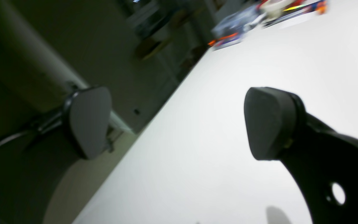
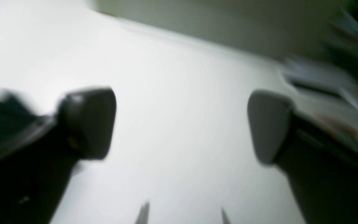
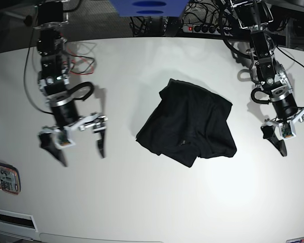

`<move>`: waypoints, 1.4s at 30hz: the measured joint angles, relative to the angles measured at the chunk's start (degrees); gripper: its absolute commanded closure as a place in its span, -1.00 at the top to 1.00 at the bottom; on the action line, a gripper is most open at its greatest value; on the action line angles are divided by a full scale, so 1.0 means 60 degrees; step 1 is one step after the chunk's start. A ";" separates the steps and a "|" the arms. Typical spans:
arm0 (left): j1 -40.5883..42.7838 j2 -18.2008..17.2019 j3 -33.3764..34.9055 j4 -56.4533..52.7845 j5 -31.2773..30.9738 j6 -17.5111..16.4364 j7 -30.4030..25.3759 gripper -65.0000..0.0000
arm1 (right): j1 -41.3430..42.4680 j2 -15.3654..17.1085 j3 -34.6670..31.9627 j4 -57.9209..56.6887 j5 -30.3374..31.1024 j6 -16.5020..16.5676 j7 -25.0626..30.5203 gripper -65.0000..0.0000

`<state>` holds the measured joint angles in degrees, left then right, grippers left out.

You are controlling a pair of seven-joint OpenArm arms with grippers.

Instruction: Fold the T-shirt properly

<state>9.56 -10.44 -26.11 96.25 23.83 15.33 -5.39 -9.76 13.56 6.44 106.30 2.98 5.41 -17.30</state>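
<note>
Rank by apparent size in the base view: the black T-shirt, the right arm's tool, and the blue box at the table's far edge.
1. T-shirt, clearly the largest.
2. Blue box and right tool: too close to rank; the box is cut off by the frame, and the tool's spread fingers inflate its span.

White table [image 3: 157, 202] bears a crumpled black T-shirt [image 3: 190, 124], perhaps loosely folded.

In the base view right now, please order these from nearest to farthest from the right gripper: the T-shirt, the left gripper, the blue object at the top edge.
1. T-shirt, crumpled mid-table, beside the right gripper.
2. Blue object, top centre.
3. Left gripper, far side.
</note>
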 measured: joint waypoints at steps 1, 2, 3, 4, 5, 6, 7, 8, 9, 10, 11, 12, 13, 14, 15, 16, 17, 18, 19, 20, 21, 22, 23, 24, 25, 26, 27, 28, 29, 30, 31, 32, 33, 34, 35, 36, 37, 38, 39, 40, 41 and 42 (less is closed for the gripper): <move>-0.0040 -0.0007 0.0000 -0.0007 -0.0004 0.0011 -0.0098 1.00 | 0.0007 -0.0076 -0.0062 -0.0007 -0.0004 0.0109 0.0095 0.98; 0.0015 -0.0033 -0.0055 0.0015 0.0000 0.0113 -0.0517 1.00 | -0.0091 -0.0087 -0.0058 0.0109 -0.0004 0.0084 0.0528 0.98; 0.0142 -0.0058 -0.0229 0.0055 0.0036 0.0091 -0.0758 1.00 | -0.0229 -0.0025 0.0022 0.0233 0.0004 -0.0084 0.0794 0.98; 0.0226 -0.0080 -0.0430 0.0062 0.0033 0.0055 -0.0812 1.00 | -0.0310 0.0044 0.0084 0.0211 0.0004 -0.0127 0.0860 0.98; 0.0295 -0.0069 -0.0525 0.0044 0.0018 0.0178 -0.0812 1.00 | -0.0335 0.0098 0.0091 0.0091 0.0000 -0.0193 0.0809 0.98; 0.0382 -0.0058 -0.0576 0.0047 -0.0007 0.0244 -0.0892 1.00 | -0.0401 0.0098 0.0091 0.0051 -0.0004 -0.0189 0.0794 0.98; 0.0423 -0.0055 -0.0572 0.0047 -0.0004 0.0262 -0.1082 1.00 | -0.0441 0.0095 0.0098 0.0015 -0.0004 -0.0175 0.0954 0.98; 0.0382 -0.0033 -0.0572 0.0047 0.0000 0.0146 -0.1195 1.00 | -0.0423 0.0084 0.0095 -0.0036 -0.0004 -0.0142 0.1129 0.98; 0.0350 -0.0033 -0.0521 0.0047 0.0011 0.0073 -0.1497 1.00 | -0.0379 0.0036 0.0095 -0.0080 0.0000 -0.0044 0.1526 0.98; 0.0331 -0.0011 -0.0499 0.0055 0.0047 0.0029 -0.1978 1.00 | -0.0335 0.0011 0.0076 -0.0138 -0.0098 -0.0036 0.1956 0.98; 0.0339 -0.0007 -0.0565 0.0058 0.0087 0.0022 -0.2361 1.00 | -0.0302 -0.0004 0.0069 -0.0204 -0.0470 -0.0058 0.2310 0.98; 0.0379 -0.0007 -0.0750 0.0029 0.0284 0.0047 -0.2761 1.00 | -0.0288 0.0018 0.0069 -0.0379 -0.0852 -0.0073 0.2820 0.98; 0.0397 -0.0022 -0.0991 -0.0098 0.0648 0.0149 -0.3235 1.00 | -0.0280 0.0040 0.0084 -0.0681 -0.1290 -0.0106 0.3351 0.98; 0.0423 -0.0036 -0.1195 -0.0262 0.1005 0.0211 -0.3668 1.00 | -0.0302 0.0044 0.0091 -0.0984 -0.1865 -0.0120 0.3723 0.98; 0.0390 -0.0044 -0.1435 -0.0441 0.1526 0.0204 -0.4229 1.00 | -0.0331 0.0044 0.0117 -0.1319 -0.2419 -0.0113 0.4189 0.98; 0.0270 -0.0036 -0.1639 -0.0590 0.1967 0.0153 -0.4819 1.00 | -0.0357 -0.0051 0.0117 -0.1585 -0.2907 -0.0069 0.4623 0.98; 0.0044 -0.0022 -0.1894 -0.0736 0.2495 0.0109 -0.5694 1.00 | -0.0382 -0.0237 0.0124 -0.1774 -0.3464 -0.0066 0.5333 0.98; -0.0157 0.0018 -0.2106 -0.0794 0.2758 0.0109 -0.6626 1.00 | -0.0404 -0.0539 0.0149 -0.1891 -0.3767 -0.0084 0.6080 0.98; -0.0350 0.0076 -0.2244 -0.0867 0.2871 0.0160 -0.7570 1.00 | -0.0382 -0.0874 0.0266 -0.1989 -0.4171 -0.0033 0.6706 0.98; -0.0470 0.0153 -0.2335 -0.0965 0.2896 0.0211 -0.8207 1.00 | -0.0339 -0.1206 0.0444 -0.2095 -0.4543 0.0047 0.7322 0.98; -0.0532 0.0280 -0.2404 -0.1024 0.2892 0.0222 -0.8575 1.00 | -0.0310 -0.1555 0.0645 -0.2244 -0.4634 0.0025 0.7970 0.98; -0.0517 0.0426 -0.2433 -0.1038 0.2907 0.0175 -0.8557 1.00 | -0.0310 -0.1785 0.0925 -0.2393 -0.4692 0.0040 0.8535 0.98; -0.0423 0.0568 -0.2528 -0.1075 0.2922 0.0146 -0.8575 1.00 | -0.0310 -0.1967 0.1268 -0.2554 -0.4710 0.0022 0.9100 0.98; -0.0342 0.0667 -0.2648 -0.1078 0.2980 0.0149 -0.8582 1.00 | -0.0317 -0.2098 0.1592 -0.2659 -0.4677 -0.0066 0.9628 0.98; -0.0284 0.0736 -0.2779 -0.1078 0.2965 0.0160 -0.8637 1.00 | -0.0331 -0.2182 0.1905 -0.2772 -0.4575 -0.0109 1.0331 0.98; -0.0240 0.0732 -0.2852 -0.1078 0.2936 0.0186 -0.8655 1.00 | -0.0331 -0.2182 0.2102 -0.2929 -0.4535 -0.0117 1.1060 0.98; -0.0240 0.0721 -0.2874 -0.1078 0.2914 0.0171 -0.8805 1.00 | -0.0331 -0.2171 0.2273 -0.3096 -0.4543 -0.0120 1.1577 0.98; -0.0237 0.0710 -0.2914 -0.1078 0.2881 0.0197 -0.9031 1.00 | -0.0321 -0.2157 0.2430 -0.3264 -0.4546 -0.0109 1.1938 0.98; -0.0186 0.0681 -0.2911 -0.1067 0.2885 0.0200 -0.9264 1.00 | -0.0335 -0.2157 0.2565 -0.3326 -0.4608 -0.0113 1.2003 0.98; 0.0026 0.0674 -0.2874 -0.0987 0.2911 0.0171 -0.9242 1.00 | -0.0361 -0.2197 0.2688 -0.3348 -0.4630 -0.0109 1.2200 0.98; 0.0280 0.0674 -0.2845 -0.0863 0.2896 0.0186 -0.9235 1.00 | -0.0397 -0.2226 0.2798 -0.3384 -0.4608 -0.0117 1.2622 0.98; 0.0597 0.0670 -0.2841 -0.0776 0.2881 0.0182 -0.9337 1.00 | -0.0455 -0.2244 0.2914 -0.3413 -0.4674 -0.0069 1.2976 0.98; 0.0896 0.0648 -0.2838 -0.0772 0.2707 0.0197 -0.9347 1.00 | -0.0572 -0.2244 0.3096 -0.3548 -0.4710 -0.0073 1.3231 0.98; 0.1137 0.0659 -0.2849 -0.0776 0.2466 0.0168 -0.9260 1.00 | -0.0699 -0.2233 0.3300 -0.3679 -0.4688 -0.0120 1.3278 0.98; 0.1355 0.0659 -0.2849 -0.0776 0.2131 0.0171 -0.9169 1.00 | -0.0863 -0.2226 0.3515 -0.3770 -0.4663 -0.0113 1.3296 0.98; 0.1504 0.0648 -0.2856 -0.0769 0.1778 0.0204 -0.9169 1.00 | -0.1104 -0.2208 0.3694 -0.3858 -0.4641 -0.0117 1.3420 0.98; 0.1614 0.0645 -0.2852 -0.0703 0.1475 0.0215 -0.9162 1.00 | -0.1341 -0.2204 0.3847 -0.3923 -0.4619 -0.0120 1.3675 0.98; 0.1807 0.0652 -0.2823 -0.0623 0.1129 0.0215 -0.9253 1.00 | -0.1552 -0.2211 0.3952 -0.3996 -0.4550 -0.0120 1.3784 0.98; 0.1949 0.0652 -0.2798 -0.0590 0.0940 0.0211 -0.9333 1.00 | -0.1654 -0.2208 0.3974 -0.4124 -0.4546 -0.0120 1.3733 0.98; 0.2120 0.0652 -0.2787 -0.0590 0.0758 0.0175 -0.9315 1.00 | -0.1730 -0.2208 0.3982 -0.4251 -0.4594 -0.0106 1.3602 0.98; 0.2310 0.0670 -0.2794 -0.0601 0.0601 0.0178 -0.9238 1.00 | -0.1770 -0.2208 0.3982 -0.4390 -0.4575 -0.0127 1.3595 0.98; 0.2510 0.0678 -0.2794 -0.0601 0.0426 0.0168 -0.9242 1.00 | -0.1840 -0.2215 0.3982 -0.4546 -0.4422 -0.0087 1.3657 0.98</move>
<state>24.62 -6.37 -42.87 92.64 26.39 16.34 -60.84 -20.80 0.27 30.33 79.02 -23.55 4.89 64.64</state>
